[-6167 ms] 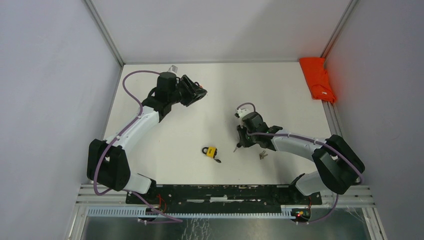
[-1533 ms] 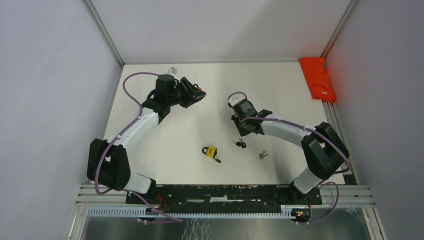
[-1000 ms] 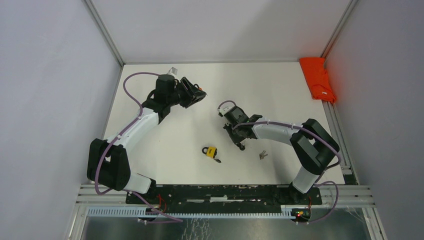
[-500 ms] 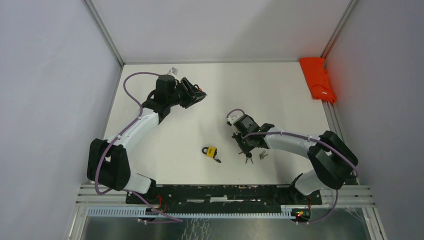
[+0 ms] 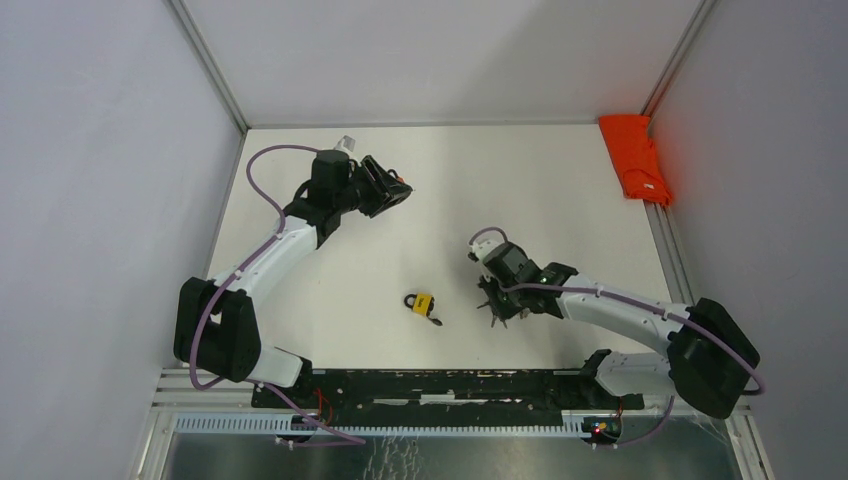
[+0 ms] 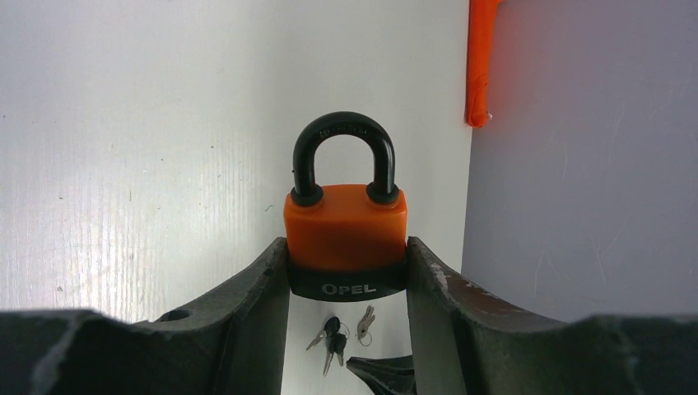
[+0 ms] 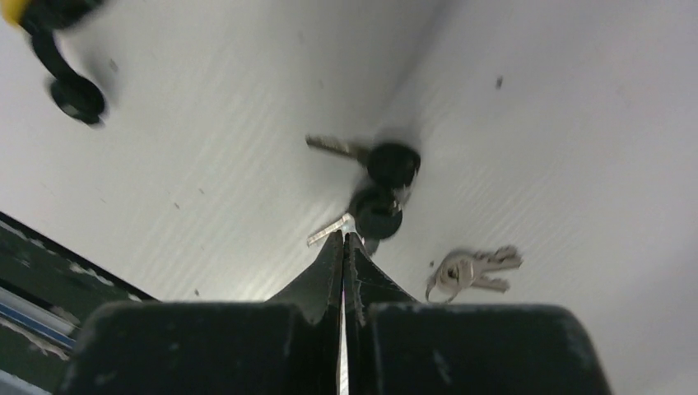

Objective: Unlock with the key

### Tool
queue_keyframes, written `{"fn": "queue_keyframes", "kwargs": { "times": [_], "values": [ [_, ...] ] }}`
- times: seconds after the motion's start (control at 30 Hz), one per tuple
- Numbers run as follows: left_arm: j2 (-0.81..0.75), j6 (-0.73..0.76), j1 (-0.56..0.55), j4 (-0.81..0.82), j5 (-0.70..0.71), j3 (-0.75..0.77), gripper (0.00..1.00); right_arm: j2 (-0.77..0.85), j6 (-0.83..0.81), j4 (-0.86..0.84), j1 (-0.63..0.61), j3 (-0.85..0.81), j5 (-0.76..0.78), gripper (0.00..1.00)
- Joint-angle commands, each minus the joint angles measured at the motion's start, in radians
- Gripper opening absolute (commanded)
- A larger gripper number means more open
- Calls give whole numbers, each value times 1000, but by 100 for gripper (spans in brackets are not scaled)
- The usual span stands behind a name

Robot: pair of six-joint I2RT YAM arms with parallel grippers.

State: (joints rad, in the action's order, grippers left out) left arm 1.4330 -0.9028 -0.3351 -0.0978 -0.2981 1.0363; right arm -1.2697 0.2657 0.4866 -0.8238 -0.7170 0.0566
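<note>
The white counter (image 5: 540, 190) lies open across its middle and far side, save a folded orange cloth (image 5: 632, 158) in the far right corner. Near the front, a small yellow padlock (image 5: 423, 302), black-headed keys (image 7: 383, 185) and silver keys (image 7: 473, 271) lie near one another beside the right claw (image 7: 343, 239).

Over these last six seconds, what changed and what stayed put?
The right gripper shut and moved toward the front. The black-headed keys shifted nearer the robot and now lie beside the silver keys. Whether its tips pinch a blade is unclear. Unchanged: the left gripper clamping the orange padlock, and the yellow padlock where it lay.
</note>
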Motion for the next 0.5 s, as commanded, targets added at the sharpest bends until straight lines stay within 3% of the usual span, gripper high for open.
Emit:
{"fn": "queue_keyframes", "kwargs": {
  "times": [0.0,0.2,0.47],
  "values": [
    [-50,19,4,70,-30,9,2,60,75,50,-6,82,-10,0],
    [-45,17,4,78,-34,15,2,70,92,44,-9,135,-6,0],
    [-44,26,4,70,-35,14,2,-93,64,34,-7,58,100,0]
  ]
}}
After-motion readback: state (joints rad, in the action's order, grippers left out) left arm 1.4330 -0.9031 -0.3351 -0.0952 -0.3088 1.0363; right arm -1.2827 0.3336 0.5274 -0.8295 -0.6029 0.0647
